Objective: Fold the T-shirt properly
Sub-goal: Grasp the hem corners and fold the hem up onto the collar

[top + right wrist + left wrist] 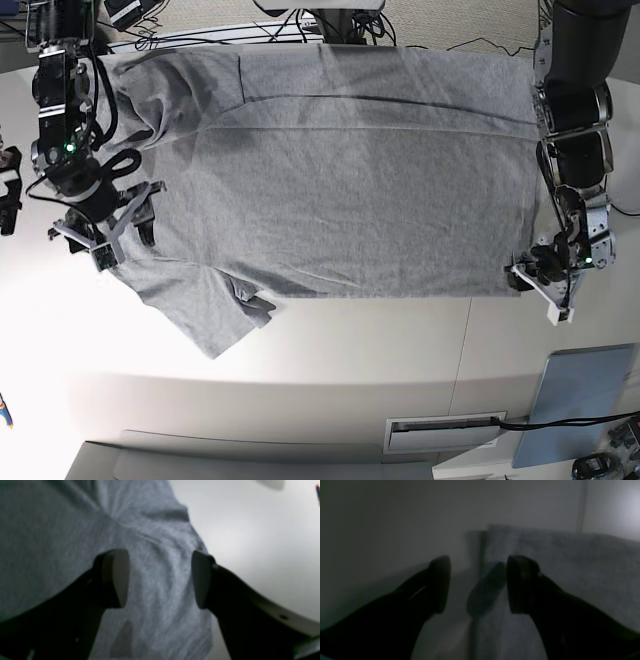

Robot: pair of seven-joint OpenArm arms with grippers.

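The heather-grey T-shirt [340, 170] lies spread flat on the white table, plain side up, with one sleeve [205, 310] pointing to the front left. My left gripper [537, 278] is at the shirt's front right corner. In the left wrist view it [478, 585] is open and empty, with its jaws on either side of the shirt's edge [557, 562]. My right gripper [112, 235] is at the shirt's left edge, above the sleeve. In the right wrist view it [160, 578] is open and empty over wrinkled grey cloth [62, 530].
A flat grey-blue panel [575, 400] lies at the front right. A white slotted fitting [445, 432] sits at the table's front edge. Cables [210, 35] run along the back. White table [350, 350] lies in front of the shirt.
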